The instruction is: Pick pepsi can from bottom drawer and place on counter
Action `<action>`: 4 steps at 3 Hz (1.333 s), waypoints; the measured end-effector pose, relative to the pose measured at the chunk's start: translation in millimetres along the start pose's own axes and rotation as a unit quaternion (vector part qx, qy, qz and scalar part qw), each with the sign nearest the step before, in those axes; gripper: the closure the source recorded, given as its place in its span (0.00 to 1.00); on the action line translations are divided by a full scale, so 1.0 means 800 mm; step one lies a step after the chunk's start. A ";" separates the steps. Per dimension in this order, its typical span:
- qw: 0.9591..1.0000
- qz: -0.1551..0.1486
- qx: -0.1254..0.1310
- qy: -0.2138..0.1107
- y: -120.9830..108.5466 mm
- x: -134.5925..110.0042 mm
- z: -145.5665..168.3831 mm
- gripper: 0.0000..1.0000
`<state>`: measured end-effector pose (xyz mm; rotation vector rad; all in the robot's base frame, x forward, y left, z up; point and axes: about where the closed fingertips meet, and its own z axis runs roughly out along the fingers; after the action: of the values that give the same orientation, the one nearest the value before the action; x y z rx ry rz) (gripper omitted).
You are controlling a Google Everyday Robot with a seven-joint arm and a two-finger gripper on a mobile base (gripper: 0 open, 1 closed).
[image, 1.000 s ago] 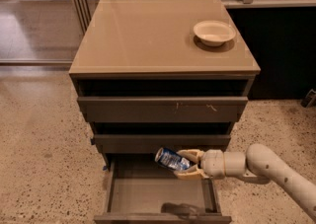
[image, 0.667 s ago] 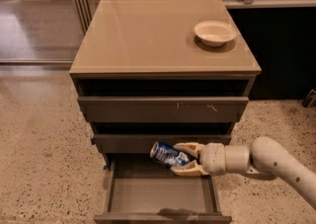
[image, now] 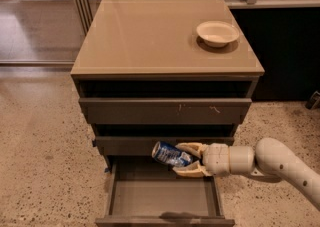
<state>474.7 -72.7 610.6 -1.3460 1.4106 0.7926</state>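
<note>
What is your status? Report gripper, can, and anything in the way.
Gripper shut on pepsi can, over open bottom drawer. Can held sideways, off the drawer floor. White bowl on counter, rear right. Middle drawer front close by the can.

Cream arm (image: 280, 163), tan jaws at tip

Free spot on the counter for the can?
Left and front of the counter are bare, up to the white bowl at back right; crowded only there. The gripper holds the pepsi can above the bottom drawer.

Shallow white bowl (image: 217, 33), upright; pale speckled floor (image: 40, 161); scratched upper drawer front (image: 165, 110).
</note>
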 end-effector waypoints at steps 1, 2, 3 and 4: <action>0.998 -0.056 0.017 -0.001 -0.021 -0.056 -0.025 1.00; 0.993 -0.115 0.027 -0.010 -0.054 -0.125 -0.041 1.00; 0.986 -0.165 0.032 -0.008 -0.087 -0.191 -0.045 1.00; 0.980 -0.194 0.045 -0.014 -0.125 -0.245 -0.046 1.00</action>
<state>542.4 -60.7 822.8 -1.4718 1.0995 0.4813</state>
